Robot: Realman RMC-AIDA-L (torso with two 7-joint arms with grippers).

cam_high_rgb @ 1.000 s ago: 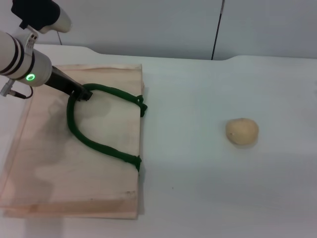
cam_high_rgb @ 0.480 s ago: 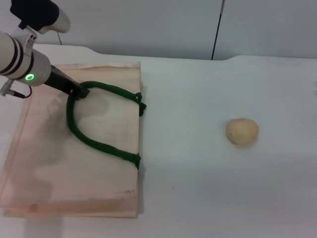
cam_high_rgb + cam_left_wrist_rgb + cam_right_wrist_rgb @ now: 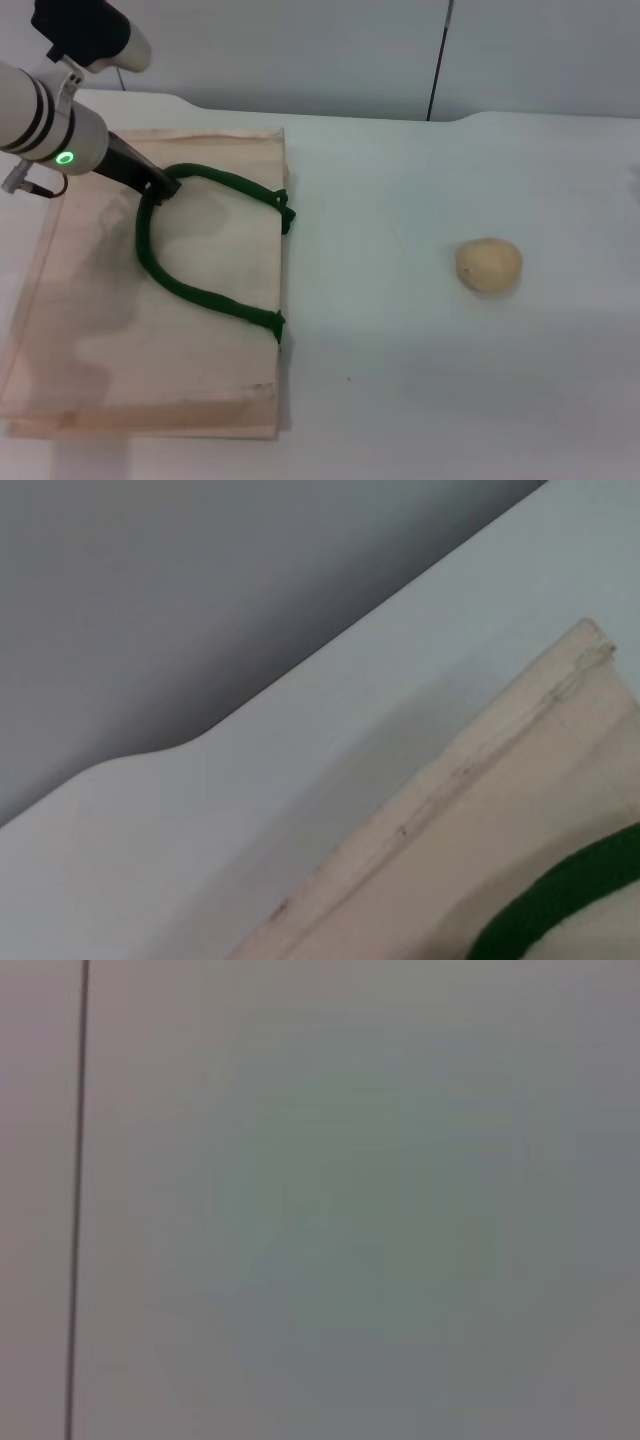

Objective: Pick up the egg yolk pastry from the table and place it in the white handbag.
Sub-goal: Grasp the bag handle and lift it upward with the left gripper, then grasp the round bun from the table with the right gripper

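Pastry: egg yolk pastry sitting alone on the bare white surface, toward the right edge, well apart from the bag.
Handling: likely light, soft and crumbly; matte dough should not slip, but a hard squeeze could dent or crack it.
Hold: best taken across the widest middle of the ball, from above, with gentle pressure.
Bag: white handbag lying flat near the left edge, mouth facing the centre of the surface, green rope handle looped over its upper face.
Left tool: left tool at the top of the handle loop, apparently clenched on the rope; the tips themselves hard to make out.
Right tool: out of sight; state impossible to tell.
Obstacles: nothing between pastry and bag; bag mouth looks closed flat, so probably needs lifting by the handle before anything goes in.
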